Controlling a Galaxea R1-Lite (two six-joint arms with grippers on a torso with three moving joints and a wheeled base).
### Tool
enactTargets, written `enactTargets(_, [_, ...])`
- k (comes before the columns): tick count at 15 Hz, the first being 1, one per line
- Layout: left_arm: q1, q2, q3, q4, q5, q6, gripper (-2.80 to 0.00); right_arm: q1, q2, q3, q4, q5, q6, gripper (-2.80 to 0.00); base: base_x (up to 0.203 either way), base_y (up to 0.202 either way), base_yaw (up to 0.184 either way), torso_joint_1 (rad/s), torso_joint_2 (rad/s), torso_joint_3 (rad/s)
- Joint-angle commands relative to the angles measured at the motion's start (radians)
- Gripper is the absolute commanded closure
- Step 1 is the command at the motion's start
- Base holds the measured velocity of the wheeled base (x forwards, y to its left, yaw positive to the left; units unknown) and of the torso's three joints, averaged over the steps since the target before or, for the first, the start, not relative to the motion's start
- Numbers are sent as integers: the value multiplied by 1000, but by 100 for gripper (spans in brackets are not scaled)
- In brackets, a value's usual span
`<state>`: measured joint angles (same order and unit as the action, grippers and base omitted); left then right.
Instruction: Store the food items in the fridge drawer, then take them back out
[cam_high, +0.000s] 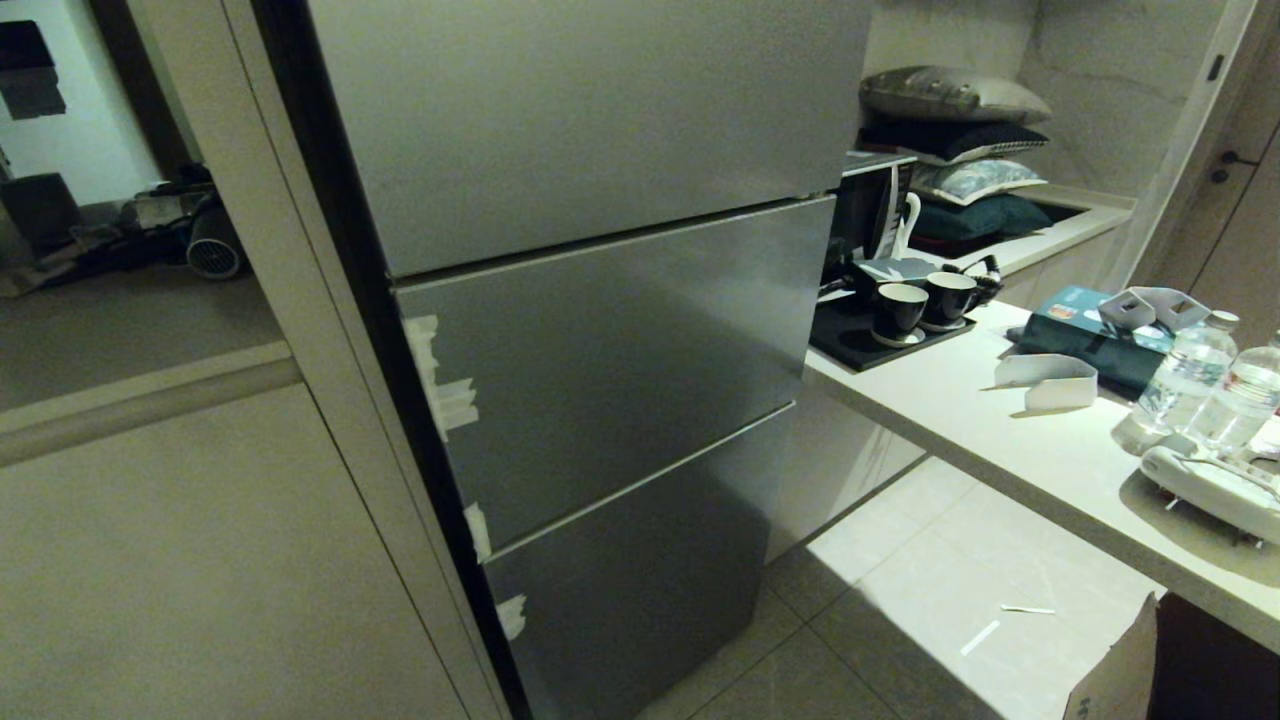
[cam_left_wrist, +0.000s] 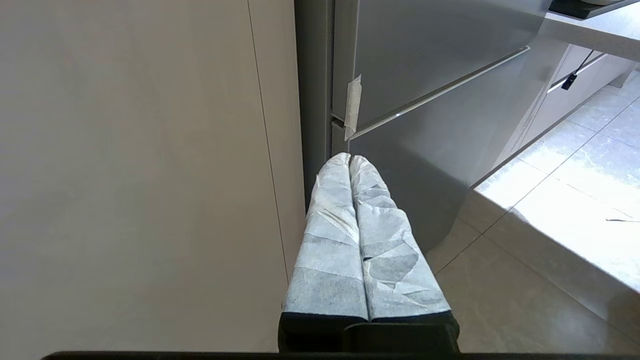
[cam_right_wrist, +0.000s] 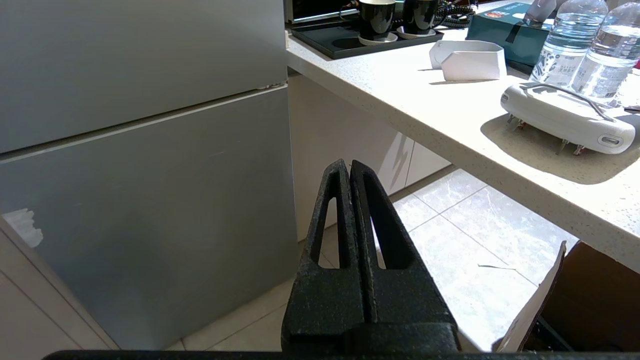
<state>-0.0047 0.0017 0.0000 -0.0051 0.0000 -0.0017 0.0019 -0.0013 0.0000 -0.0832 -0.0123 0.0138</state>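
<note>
Right now the fridge (cam_high: 600, 300) fills the head view with every door shut, so the fridge drawer and the food items stay hidden. Beside it runs the surface (cam_high: 1010, 440). Left end effector (cam_left_wrist: 350, 159), fingers pressed together and empty, points at the fridge's taped edge, nearer than the equally closed right end effector (cam_right_wrist: 348, 164)

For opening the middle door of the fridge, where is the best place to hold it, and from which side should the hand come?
Judging by the white tape marking its left edge, the middle fridge door is probably best taken there, beside the dark gap against the cabinet. No handle shows, so hooking that edge from the left front seems likeliest. The left gripper is nearer that side.
</note>
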Motion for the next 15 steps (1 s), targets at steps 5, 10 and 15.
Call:
enactTargets(5, [0, 1, -6, 2, 0, 10, 0, 1, 0, 31, -1, 0, 0, 0, 0, 0, 0, 0, 0, 0])
enactTargets(10, [-5, 176, -206, 63, -52, -44, 0, 0, 0, 31, -1, 0, 0, 0, 0, 0, 0, 0, 0, 0])
enactTargets(15, [-55, 564, -321, 18, -140, -251, 0, 0, 0, 31, -1, 0, 0, 0, 0, 0, 0, 0, 0, 0])
